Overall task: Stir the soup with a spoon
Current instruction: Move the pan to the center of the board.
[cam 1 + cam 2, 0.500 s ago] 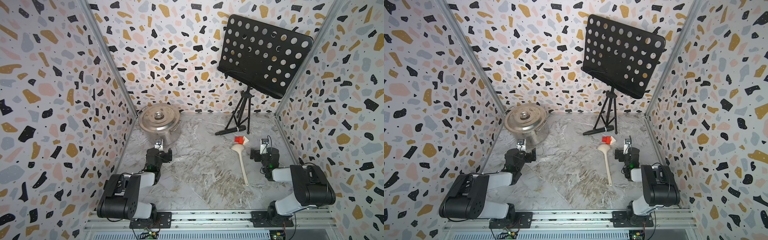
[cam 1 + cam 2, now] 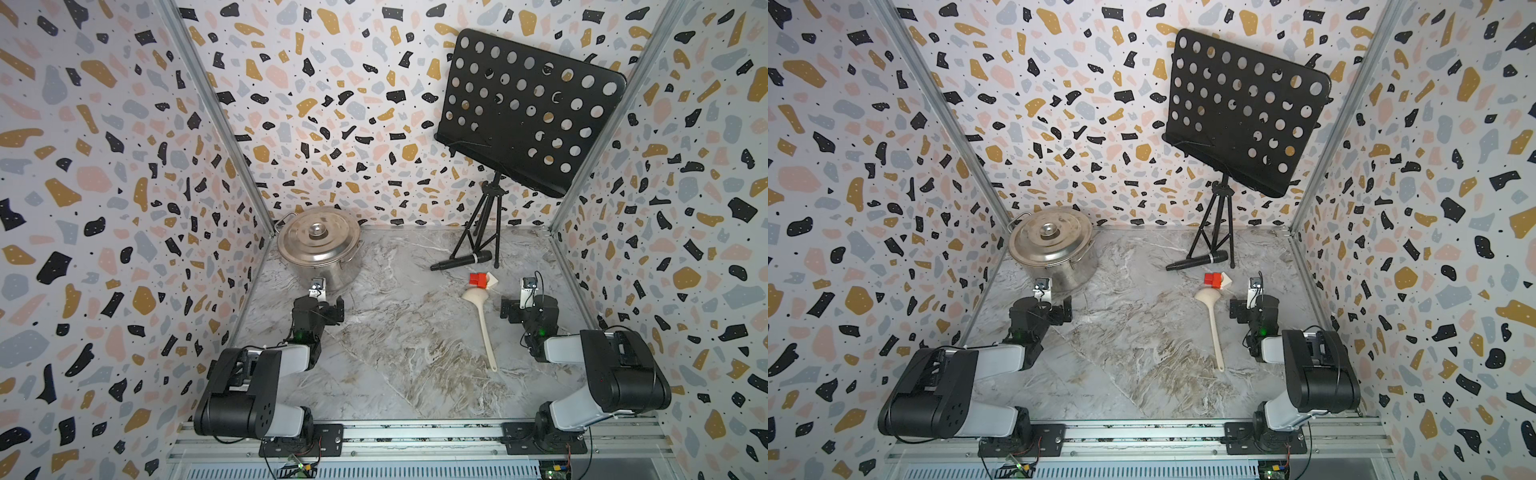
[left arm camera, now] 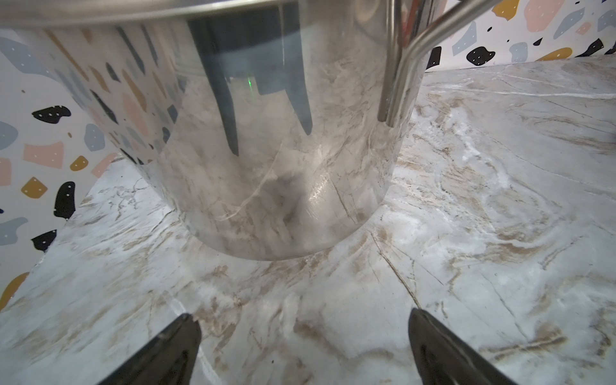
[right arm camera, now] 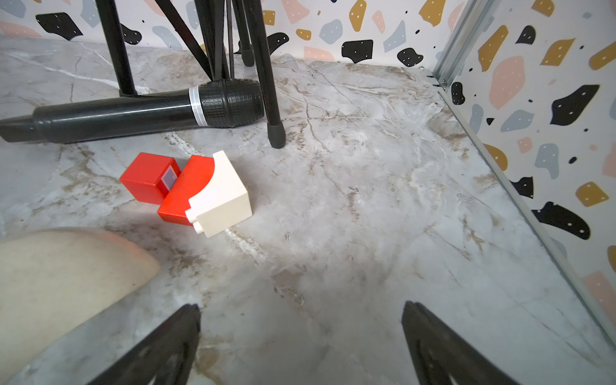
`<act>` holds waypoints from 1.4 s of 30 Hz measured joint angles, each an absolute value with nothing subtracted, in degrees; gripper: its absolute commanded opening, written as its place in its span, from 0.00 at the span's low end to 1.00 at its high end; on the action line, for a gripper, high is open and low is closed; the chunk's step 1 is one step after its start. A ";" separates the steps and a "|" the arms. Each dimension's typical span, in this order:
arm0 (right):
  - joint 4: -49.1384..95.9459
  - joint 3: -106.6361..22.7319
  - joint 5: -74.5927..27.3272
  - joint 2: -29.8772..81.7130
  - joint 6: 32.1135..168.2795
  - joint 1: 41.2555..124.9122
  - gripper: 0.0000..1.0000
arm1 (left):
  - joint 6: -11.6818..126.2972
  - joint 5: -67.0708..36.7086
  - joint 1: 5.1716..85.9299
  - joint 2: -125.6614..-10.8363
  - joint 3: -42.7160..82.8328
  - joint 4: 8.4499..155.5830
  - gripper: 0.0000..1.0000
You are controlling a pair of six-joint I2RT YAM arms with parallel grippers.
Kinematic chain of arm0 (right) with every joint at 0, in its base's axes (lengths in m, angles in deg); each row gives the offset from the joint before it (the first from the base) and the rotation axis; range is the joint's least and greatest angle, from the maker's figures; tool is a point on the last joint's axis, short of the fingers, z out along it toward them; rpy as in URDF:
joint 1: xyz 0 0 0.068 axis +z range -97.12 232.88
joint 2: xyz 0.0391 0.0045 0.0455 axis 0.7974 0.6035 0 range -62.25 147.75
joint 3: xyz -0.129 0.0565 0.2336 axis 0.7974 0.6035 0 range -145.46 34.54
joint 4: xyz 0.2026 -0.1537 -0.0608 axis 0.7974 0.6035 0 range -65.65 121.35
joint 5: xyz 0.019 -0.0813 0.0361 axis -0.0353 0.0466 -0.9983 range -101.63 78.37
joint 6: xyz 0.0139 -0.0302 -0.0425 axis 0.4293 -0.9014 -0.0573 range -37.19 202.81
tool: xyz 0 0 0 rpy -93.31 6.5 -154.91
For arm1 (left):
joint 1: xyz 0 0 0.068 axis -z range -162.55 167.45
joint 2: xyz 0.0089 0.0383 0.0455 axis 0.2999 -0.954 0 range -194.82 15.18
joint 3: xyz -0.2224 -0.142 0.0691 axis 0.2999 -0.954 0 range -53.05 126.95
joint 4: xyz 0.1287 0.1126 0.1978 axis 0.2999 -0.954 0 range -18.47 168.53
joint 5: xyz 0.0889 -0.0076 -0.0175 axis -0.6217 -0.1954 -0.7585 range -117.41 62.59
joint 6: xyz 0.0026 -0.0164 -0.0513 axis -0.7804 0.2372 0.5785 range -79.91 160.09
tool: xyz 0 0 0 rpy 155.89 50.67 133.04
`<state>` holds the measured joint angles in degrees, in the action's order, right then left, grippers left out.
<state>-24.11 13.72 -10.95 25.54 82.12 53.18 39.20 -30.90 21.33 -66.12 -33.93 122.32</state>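
Observation:
The spoon (image 2: 483, 328), a cream-white ladle, lies flat on the marble floor right of centre, its bowl toward the back; it also shows in the other top view as the spoon (image 2: 1214, 328). In the right wrist view only the spoon's bowl (image 4: 60, 273) shows, beside my right gripper (image 4: 301, 308), which is open and empty. The steel pot (image 2: 318, 245) stands at the back left with its lid on, so any soup is hidden. My left gripper (image 3: 301, 316) is open and empty, low over the floor just in front of the pot's wall (image 3: 266, 166).
A black microphone (image 2: 461, 262) lies at the feet of a music stand (image 2: 528, 112) at the back right. Red and white blocks (image 4: 193, 190) sit just behind the spoon's bowl. Patterned walls close in three sides, and the right wall runs close to my right arm.

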 measured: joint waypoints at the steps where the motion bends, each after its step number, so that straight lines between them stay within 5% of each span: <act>1: -24.11 13.72 -10.95 25.54 82.12 53.18 1.00 | 39.20 -30.87 21.33 -66.12 -33.93 122.32 0.99; 10: -24.13 13.94 -10.31 25.19 82.23 53.18 1.00 | 39.73 -32.69 21.33 -65.50 -33.56 120.40 1.00; 14: -20.75 15.03 -8.26 19.47 82.87 53.18 0.91 | 41.56 -36.89 21.33 -60.46 -28.38 108.12 0.99; 26: 22.14 1.04 -7.71 -7.29 95.81 54.68 0.70 | 63.88 -43.01 21.40 -40.94 -15.29 72.45 1.00; 34: 41.92 -18.76 -18.94 2.50 109.84 66.58 0.59 | 64.93 -38.04 21.81 -44.26 4.86 43.71 1.00; 42: 40.19 -31.70 -29.13 21.61 124.68 80.30 0.59 | 67.29 -33.15 21.81 -37.94 9.50 29.61 0.99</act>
